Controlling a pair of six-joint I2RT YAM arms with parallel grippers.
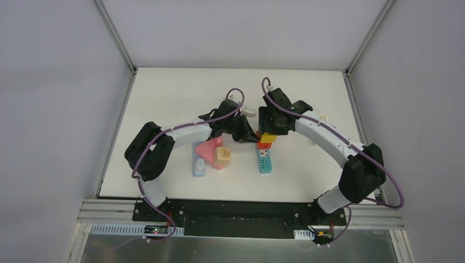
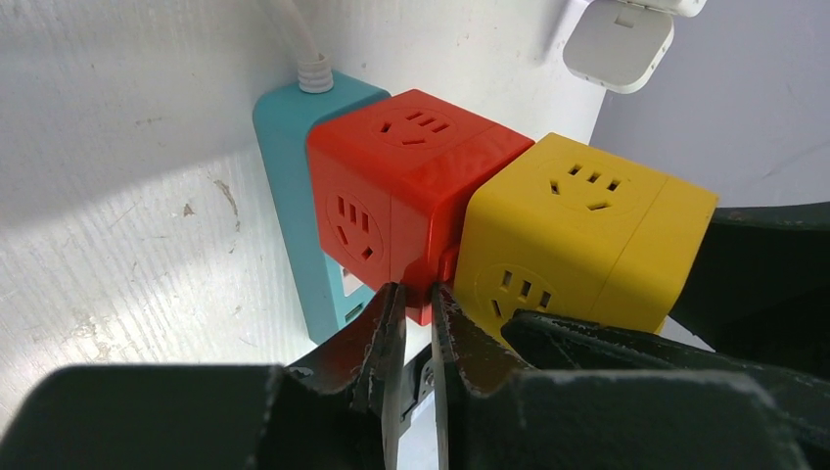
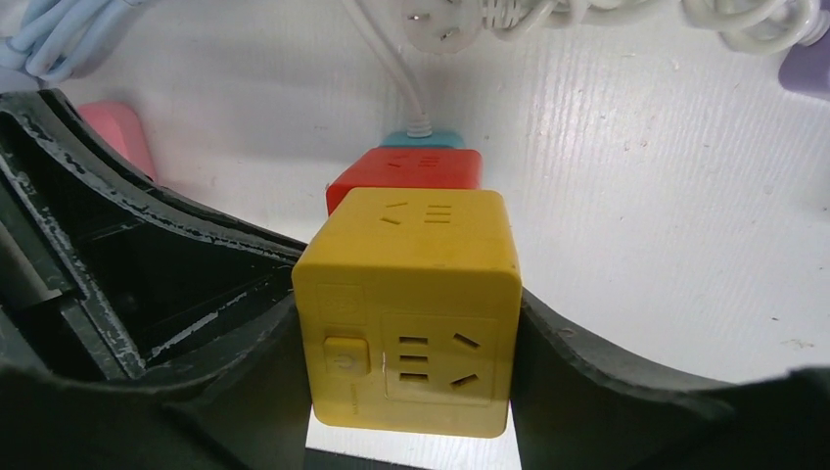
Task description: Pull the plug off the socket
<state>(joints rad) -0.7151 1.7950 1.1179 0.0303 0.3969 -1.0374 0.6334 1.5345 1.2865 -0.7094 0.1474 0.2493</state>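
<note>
A teal power strip [image 1: 265,161] lies mid-table. A red cube socket [image 2: 391,186] sits plugged into its far end, and a yellow cube socket [image 2: 577,225] is plugged into the red one. My right gripper [image 3: 406,343] is shut on the yellow cube [image 3: 421,294], one finger on each side face. My left gripper [image 2: 416,294] is shut to a narrow slit. Its tips touch the lower edge of the red cube at the seam with the yellow one. In the top view both grippers [image 1: 249,137] [image 1: 268,131] meet over the cubes [image 1: 267,139].
A pink block [image 1: 208,150], a wooden cube [image 1: 223,155] and a pale blue strip [image 1: 199,166] lie left of the teal strip. White cables and plugs [image 3: 538,20] lie beyond the cubes, with a white adapter [image 2: 617,44] near them. White walls enclose the table.
</note>
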